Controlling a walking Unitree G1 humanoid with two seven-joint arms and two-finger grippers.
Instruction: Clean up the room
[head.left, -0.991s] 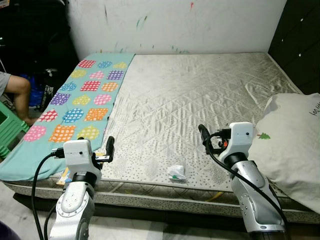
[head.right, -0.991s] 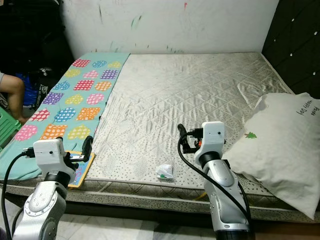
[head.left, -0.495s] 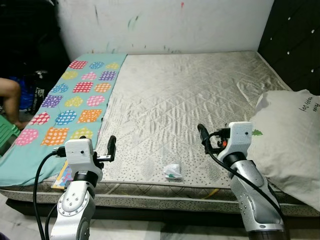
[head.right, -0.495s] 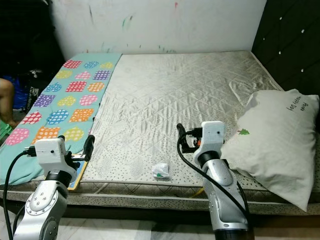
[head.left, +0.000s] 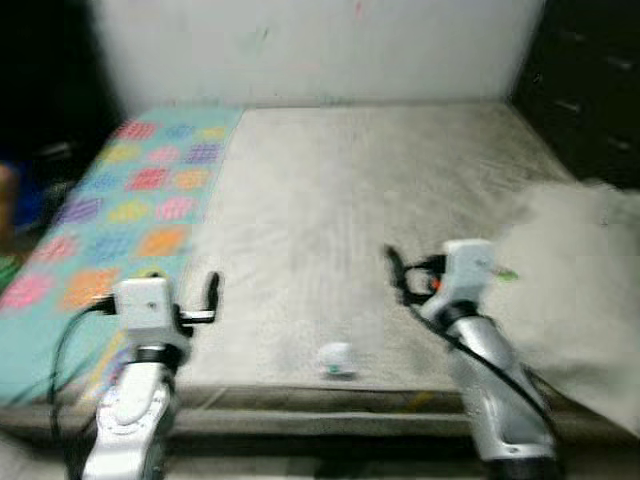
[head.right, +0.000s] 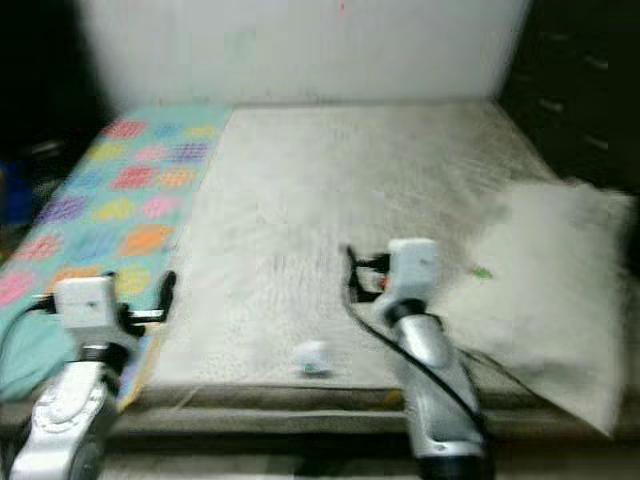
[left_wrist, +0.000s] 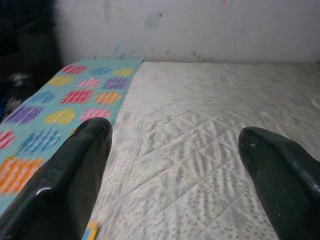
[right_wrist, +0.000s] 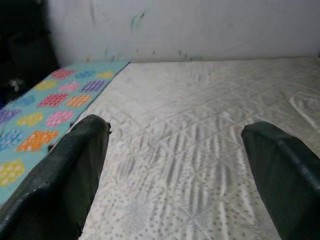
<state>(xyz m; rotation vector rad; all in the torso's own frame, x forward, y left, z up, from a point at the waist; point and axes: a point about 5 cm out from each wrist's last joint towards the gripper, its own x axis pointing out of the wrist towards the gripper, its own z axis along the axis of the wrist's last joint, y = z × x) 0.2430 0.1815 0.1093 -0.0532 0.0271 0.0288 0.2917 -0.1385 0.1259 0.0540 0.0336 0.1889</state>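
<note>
The head views are blurred by motion. A small crumpled white wrapper (head.left: 337, 359) lies on the grey quilted mattress (head.left: 350, 190) near its front edge, between my two arms. My left gripper (head.left: 212, 290) is held up over the front left of the bed, to the left of the wrapper. Right of the wrapper, my right gripper (head.left: 392, 265) hovers a little farther in. Both are open, with nothing between the black fingers (left_wrist: 75, 170) (right_wrist: 70, 165), and both point across the bed toward the wall.
A teal blanket with coloured patches (head.left: 130, 190) covers the bed's left strip. A big white pillow (head.left: 575, 290) lies at the right edge. A flat colourful item (left_wrist: 90, 231) sits at the front edge below my left gripper. A dark headboard (head.left: 590, 90) stands on the right.
The camera has moved and the picture is now blurred; the scene has slid a little leftward and the person at the left edge is now only just in the frame. Both arms hold the same pose.
</note>
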